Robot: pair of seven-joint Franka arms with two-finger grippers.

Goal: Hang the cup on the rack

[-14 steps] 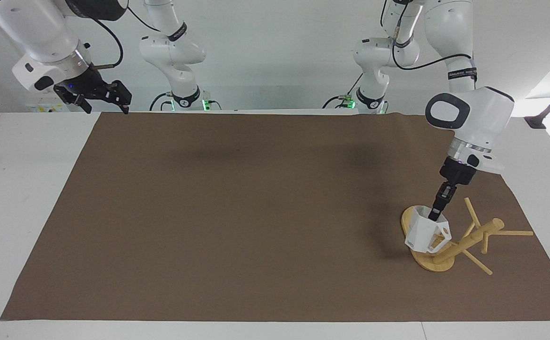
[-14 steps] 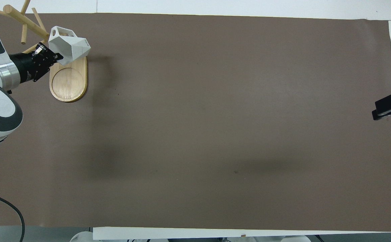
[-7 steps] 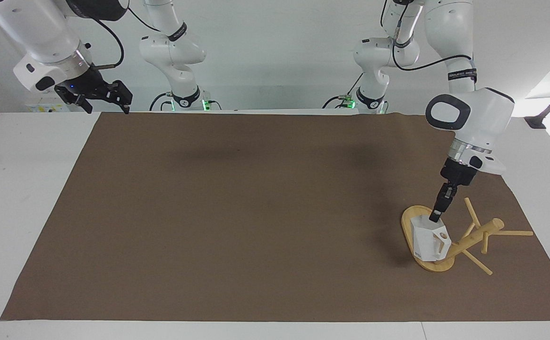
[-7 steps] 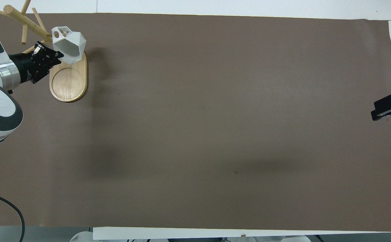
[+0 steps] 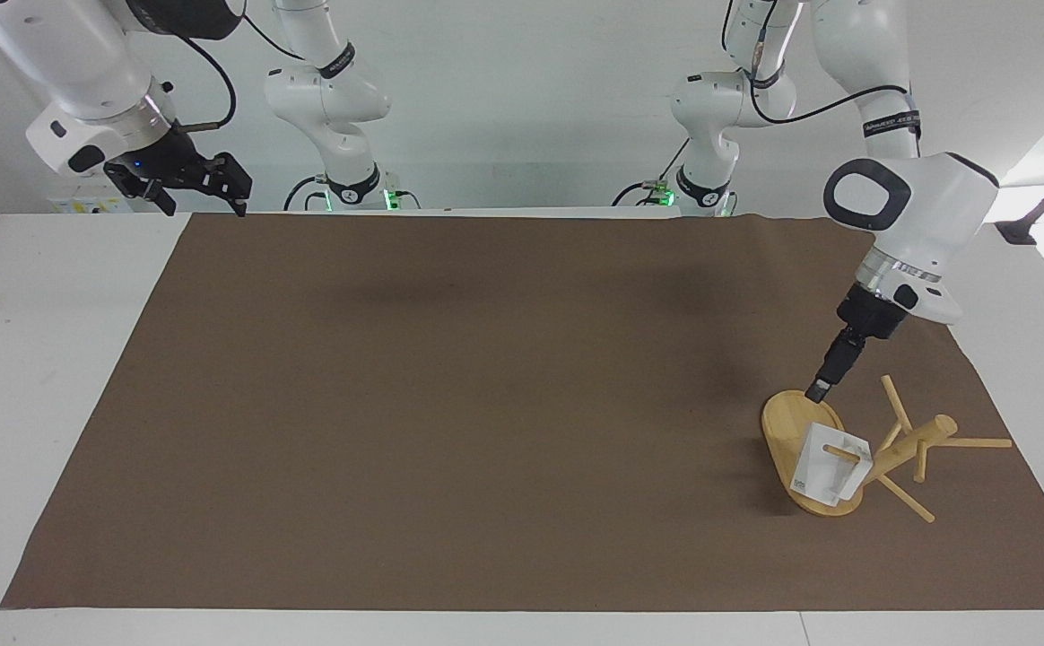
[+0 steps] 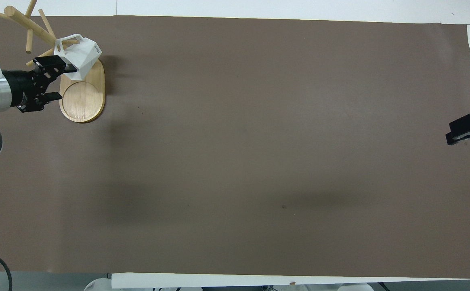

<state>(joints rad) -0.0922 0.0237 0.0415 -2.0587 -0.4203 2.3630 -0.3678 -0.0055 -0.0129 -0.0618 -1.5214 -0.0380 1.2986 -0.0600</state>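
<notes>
On rack (image 5: pixel 900 446) peg: cup (image 5: pixel 829 473), released.

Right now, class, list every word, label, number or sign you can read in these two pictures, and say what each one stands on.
Dark print on the cup, hung on a peg of the rack: too small to read.
Lettering on a black band of the left arm: too small to read.
Lettering on a black band of the right arm: too small to read.
Nothing else carries text.

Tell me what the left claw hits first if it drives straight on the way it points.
Probably the rack's base: the open left claw points down at it, just above. The cup hangs on a peg slightly farther along; depth is unclear.
</notes>
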